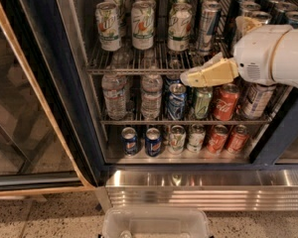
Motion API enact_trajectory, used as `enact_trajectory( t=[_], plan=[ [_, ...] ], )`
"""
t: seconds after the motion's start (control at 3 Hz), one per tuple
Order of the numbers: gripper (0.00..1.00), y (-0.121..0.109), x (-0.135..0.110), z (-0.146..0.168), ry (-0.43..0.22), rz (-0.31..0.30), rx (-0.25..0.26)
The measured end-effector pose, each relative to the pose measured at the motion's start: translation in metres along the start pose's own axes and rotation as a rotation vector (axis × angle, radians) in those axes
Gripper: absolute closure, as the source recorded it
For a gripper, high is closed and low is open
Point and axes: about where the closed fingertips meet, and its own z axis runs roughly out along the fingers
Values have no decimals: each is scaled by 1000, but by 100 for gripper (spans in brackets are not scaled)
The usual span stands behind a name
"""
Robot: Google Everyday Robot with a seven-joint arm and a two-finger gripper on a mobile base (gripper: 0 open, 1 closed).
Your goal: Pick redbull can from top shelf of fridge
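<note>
The pincer (189, 77) hovers at the front rail of the top shelf (134, 71) in the fridge (198, 190), just below the redbull can (207, 26), which stands ungrasped (pincer's opening: cannot tell). Grasp and lift-out are not yet done.

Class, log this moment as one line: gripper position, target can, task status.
gripper: level with top shelf front rail, just below redbull can | can: upright on shelf, not held | fridge: door open
</note>
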Motion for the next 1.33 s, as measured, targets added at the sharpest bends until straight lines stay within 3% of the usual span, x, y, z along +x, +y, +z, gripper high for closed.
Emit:
enact_trajectory(
  t=[0.33,0.67,1.0,1.33],
  plan=[
    [0,-1,0,-1,1,0,2],
    [0,1,-3,10,-37,-3,11],
    [0,-2,-3,21,-108,15,73],
    [0,-10,-14,30,-161,6,177]
  ],
)
